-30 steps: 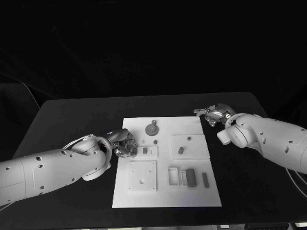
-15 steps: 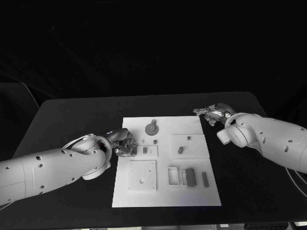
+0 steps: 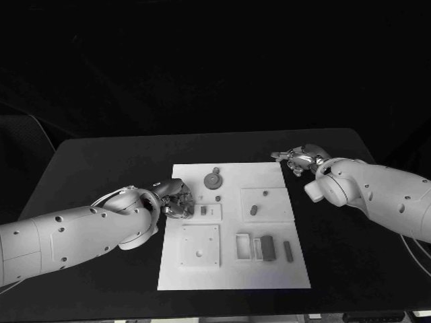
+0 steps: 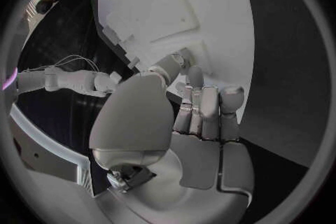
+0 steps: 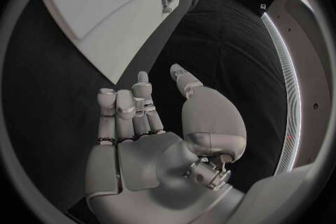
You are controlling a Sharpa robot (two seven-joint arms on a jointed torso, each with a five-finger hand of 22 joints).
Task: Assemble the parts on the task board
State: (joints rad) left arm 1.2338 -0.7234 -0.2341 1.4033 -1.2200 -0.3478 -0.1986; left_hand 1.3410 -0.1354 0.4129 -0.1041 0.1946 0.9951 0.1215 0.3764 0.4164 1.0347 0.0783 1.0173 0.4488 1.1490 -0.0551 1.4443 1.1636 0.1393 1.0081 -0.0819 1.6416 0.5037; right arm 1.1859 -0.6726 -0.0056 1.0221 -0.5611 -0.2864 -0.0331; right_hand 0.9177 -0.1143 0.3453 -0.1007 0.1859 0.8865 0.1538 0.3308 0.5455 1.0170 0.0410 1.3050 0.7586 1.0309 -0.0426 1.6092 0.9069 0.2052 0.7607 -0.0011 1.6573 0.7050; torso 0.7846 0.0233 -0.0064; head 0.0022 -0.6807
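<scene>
Resting at the left edge of the white board [image 3: 230, 269], the left hand [image 3: 175, 200] is lying with its fingers [image 4: 203, 106] partly closed, most likely holding an object. Just beside this hand, small grey parts [image 3: 254, 210] are sitting in the board's square recesses, and a round grey disc [image 3: 213, 180] is lying between the two hands. Beyond the board's far right corner, the right hand [image 3: 301, 160] is hovering over the black table [image 3: 99, 161], released, fingers [image 5: 143, 103] loosely spread.
</scene>
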